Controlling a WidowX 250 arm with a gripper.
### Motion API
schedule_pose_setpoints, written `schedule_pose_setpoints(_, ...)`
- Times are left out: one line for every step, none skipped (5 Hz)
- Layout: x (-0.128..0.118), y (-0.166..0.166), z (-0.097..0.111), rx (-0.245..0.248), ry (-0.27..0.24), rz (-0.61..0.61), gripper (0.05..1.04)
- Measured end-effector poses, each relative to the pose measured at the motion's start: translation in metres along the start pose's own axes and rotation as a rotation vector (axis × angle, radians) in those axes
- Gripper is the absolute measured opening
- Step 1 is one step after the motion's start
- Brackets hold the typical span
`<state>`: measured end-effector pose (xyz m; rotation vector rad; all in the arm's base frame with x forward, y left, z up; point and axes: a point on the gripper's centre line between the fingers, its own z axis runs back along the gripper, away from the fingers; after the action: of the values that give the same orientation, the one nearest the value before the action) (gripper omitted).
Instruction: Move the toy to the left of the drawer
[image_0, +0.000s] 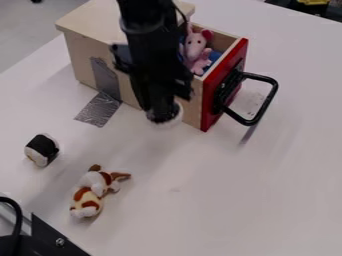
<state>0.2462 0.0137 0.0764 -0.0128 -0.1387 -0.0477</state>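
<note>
The black gripper (162, 111) hangs down in front of the wooden drawer box, shut on a small round white toy (176, 116). Its fingers cover much of this toy, and its exact kind is unclear. The drawer (216, 85), with a red front and black handle, is pulled out to the right of the gripper. Inside it sits a pink plush toy (195, 49) with a blue thing beside it.
A black-and-white sushi-like toy (43, 149) lies at the left. A brown-and-white plush dog (89, 195) lies nearer the front. Silver tape (99, 108) runs from the box onto the table. Black equipment (45, 241) occupies the lower left corner.
</note>
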Motion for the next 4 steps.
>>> schedule_pose_setpoints(0.0007,-0.0130,-0.0314,0.014,0.062,-0.012,0.177)
schedule_pose_setpoints(0.0007,-0.0144,-0.0391,0.034,0.077,-0.008,0.177)
schedule_pose_setpoints(-0.0014,-0.0155,-0.0398,0.055,0.089,-0.011,0.208)
schedule_pose_setpoints(-0.0088,-0.0163,-0.0305,0.069,0.086,-0.001,0.464)
